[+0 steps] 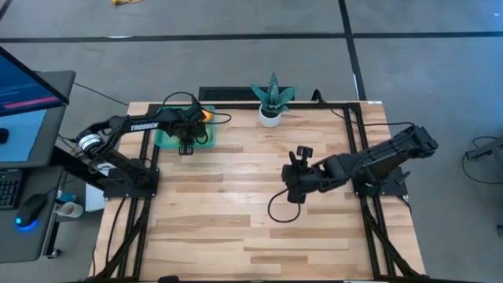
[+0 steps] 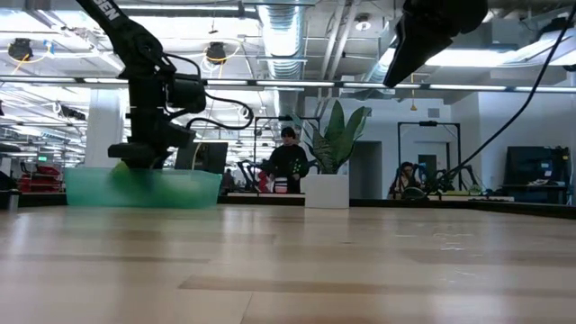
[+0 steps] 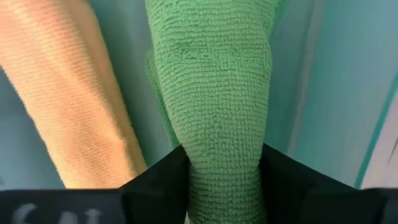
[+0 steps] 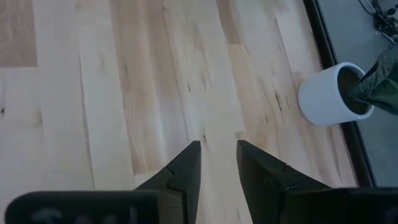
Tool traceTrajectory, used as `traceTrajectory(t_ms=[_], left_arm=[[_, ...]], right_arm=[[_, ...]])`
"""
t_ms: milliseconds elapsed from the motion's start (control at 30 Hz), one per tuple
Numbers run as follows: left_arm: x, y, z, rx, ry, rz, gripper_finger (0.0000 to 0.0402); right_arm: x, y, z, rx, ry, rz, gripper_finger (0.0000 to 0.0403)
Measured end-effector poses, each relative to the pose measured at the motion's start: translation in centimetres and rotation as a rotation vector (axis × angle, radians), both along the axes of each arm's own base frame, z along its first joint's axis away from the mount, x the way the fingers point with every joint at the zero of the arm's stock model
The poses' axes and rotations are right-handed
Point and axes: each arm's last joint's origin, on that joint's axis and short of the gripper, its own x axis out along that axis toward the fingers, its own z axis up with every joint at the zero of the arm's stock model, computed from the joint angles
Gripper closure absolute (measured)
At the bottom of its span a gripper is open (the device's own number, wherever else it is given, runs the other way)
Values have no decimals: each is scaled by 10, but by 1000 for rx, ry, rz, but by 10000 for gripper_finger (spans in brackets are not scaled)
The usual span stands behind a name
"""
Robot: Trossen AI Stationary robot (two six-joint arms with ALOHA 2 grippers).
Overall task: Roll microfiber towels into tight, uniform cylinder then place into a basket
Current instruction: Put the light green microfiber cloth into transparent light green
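The teal basket (image 1: 165,140) stands at the table's far left. In it lie two rolled microfiber towels side by side: an orange one (image 3: 68,93) and a green one (image 3: 211,74), both on the basket's floor (image 3: 323,81). My left gripper (image 1: 186,145) reaches down into the basket and is shut on the green roll. My right gripper (image 1: 292,191) hovers open above the bare table right of centre, with nothing between its fingers (image 4: 219,146). My left gripper has the green roll's near end (image 3: 224,168) between its two fingers, one on each long side. The fingers come from above, pointing steeply down. The roll is narrower where the fingers meet it. The rest of the roll lies on the basket floor beside the orange roll.
A small white pot with a spiky green plant (image 1: 271,106) stands at the far edge near the middle. A black cable (image 1: 275,211) loops in the air from the right arm's wrist. Bare wood lies across the middle and near side. People sit in the room beyond (image 2: 286,162).
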Motion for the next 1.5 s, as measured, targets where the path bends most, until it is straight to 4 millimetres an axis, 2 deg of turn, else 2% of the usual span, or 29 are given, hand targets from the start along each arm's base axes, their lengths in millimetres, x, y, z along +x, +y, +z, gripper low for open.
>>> traceTrajectory(t_ms=[333, 567, 767, 900, 1133, 1500], left_arm=[[0, -1, 0, -17, -15, 1, 247], [-2, 1, 0, 41, 31, 69, 246], [-1, 1, 1, 48, 7, 120, 245], [1, 5, 2, 118, -28, 207, 238], [3, 3, 2, 51, -79, 192, 237], [8, -2, 2, 62, -69, 155, 237]], right_arm=[[0, 0, -1, 16, 9, 6, 275], [-2, 2, -1, 15, 22, 17, 275], [-2, 2, -1, 15, 24, 16, 275], [-2, 2, -1, 15, 24, 16, 275], [-1, -3, -1, 16, 22, -1, 275], [-3, -2, -2, 8, 50, 3, 275]])
